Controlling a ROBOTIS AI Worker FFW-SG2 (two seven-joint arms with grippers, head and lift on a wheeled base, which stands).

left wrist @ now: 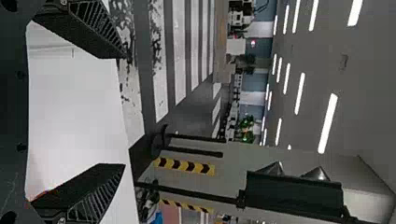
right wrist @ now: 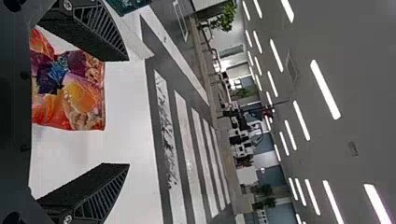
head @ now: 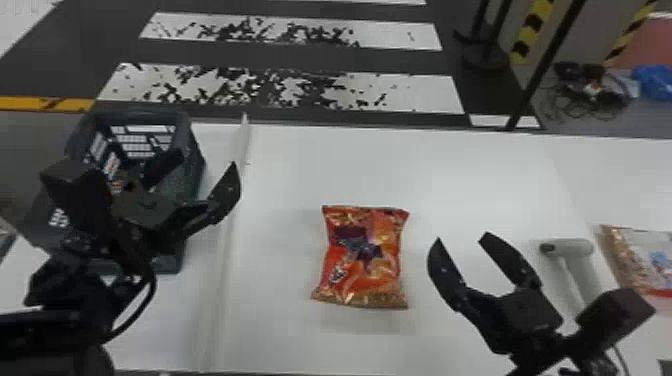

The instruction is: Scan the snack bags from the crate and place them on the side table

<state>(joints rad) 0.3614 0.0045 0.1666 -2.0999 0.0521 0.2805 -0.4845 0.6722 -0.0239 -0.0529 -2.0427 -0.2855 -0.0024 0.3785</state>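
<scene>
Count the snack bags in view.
2 lie in the open: a red-orange bag on the white table and a brown-and-white bag at the head view's right edge. The crate may hide more.

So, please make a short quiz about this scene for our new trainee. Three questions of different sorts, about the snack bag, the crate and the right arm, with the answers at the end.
1. Where is the red-orange snack bag?
a) on the floor
b) on the white table
c) clamped in the left arm's jaws

2. True or false: the crate stands on the robot's left side.

3. Fill in one word, open or shut: the right arm's jaws are ____.

Key: 1. b; 2. true; 3. open
</scene>
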